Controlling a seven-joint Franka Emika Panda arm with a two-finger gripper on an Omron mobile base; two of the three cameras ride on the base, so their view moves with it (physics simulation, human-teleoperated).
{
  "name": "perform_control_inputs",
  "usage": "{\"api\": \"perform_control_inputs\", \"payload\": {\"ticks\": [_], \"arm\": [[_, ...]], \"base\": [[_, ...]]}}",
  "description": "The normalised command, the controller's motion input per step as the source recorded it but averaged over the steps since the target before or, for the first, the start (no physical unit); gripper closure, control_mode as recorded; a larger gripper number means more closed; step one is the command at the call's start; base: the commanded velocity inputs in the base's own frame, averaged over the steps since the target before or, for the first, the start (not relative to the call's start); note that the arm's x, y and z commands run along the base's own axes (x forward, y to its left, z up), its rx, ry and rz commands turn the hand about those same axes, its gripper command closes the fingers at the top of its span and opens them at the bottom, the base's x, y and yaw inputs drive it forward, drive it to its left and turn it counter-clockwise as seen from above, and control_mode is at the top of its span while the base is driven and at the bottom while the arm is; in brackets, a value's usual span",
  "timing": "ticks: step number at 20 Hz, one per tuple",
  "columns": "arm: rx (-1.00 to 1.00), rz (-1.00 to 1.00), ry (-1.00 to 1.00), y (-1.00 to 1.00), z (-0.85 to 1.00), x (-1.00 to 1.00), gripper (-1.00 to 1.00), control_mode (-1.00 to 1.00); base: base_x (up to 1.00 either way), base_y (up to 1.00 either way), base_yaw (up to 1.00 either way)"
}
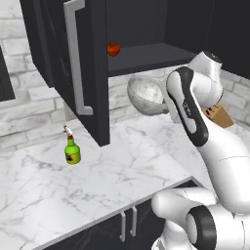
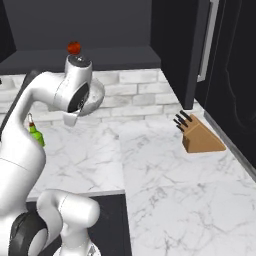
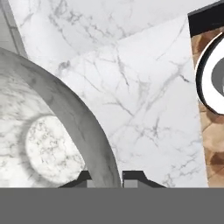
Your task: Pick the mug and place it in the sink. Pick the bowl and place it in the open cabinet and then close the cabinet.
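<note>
Bowl: the bowl (image 1: 145,95) hangs in the air, tilted, above the back of the worktop (image 1: 97,176) and just below the open cabinet (image 1: 146,56); in the hand view its rim (image 3: 83,127) runs down between my fingertips.
Tool: my tool (image 3: 111,177) is clamped on the bowl's rim, one fingertip (image 3: 132,176) outside the wall and the other inside, jaws nearly together.
Step in hand: I judge that I am carrying the bowl up to the cabinet shelf (image 1: 141,61); the mug is not something I can place from these pictures.
Cabinet: the door (image 1: 83,63) with its long silver handle (image 1: 75,58) stands swung out to the left of the opening; a small red tomato-like thing (image 1: 114,49) sits toward the back of the shelf, near its middle.
How to do it well: I should lift until the bowl's bottom clears the shelf's front edge, then go in level, right of the red thing, and set it down well back from the edge so the door can shut.
Risk: a rim pinch on a tilted bowl may slip or swing, so I move slowly and avoid knocking the shelf lip.
Surroundings: a green bottle (image 1: 72,150) stands on the worktop below the door; a knife block (image 2: 200,135) sits near the back right corner, well clear of my path.
</note>
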Motion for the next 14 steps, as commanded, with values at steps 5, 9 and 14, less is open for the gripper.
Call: {"api": "perform_control_inputs", "payload": {"ticks": [5,9,14], "arm": [[-0.02,0.32,-0.37,-0.01,0.20,0.10,1.00,-1.00],[-0.03,0.29,-0.36,-0.01,0.28,0.22,1.00,-1.00],[-0.07,0.13,-0.27,0.04,0.39,0.53,1.00,-1.00]], "base": [[0.00,0.00,0.00],[0.00,0.00,0.00],[0.00,0.00,0.00]]}}
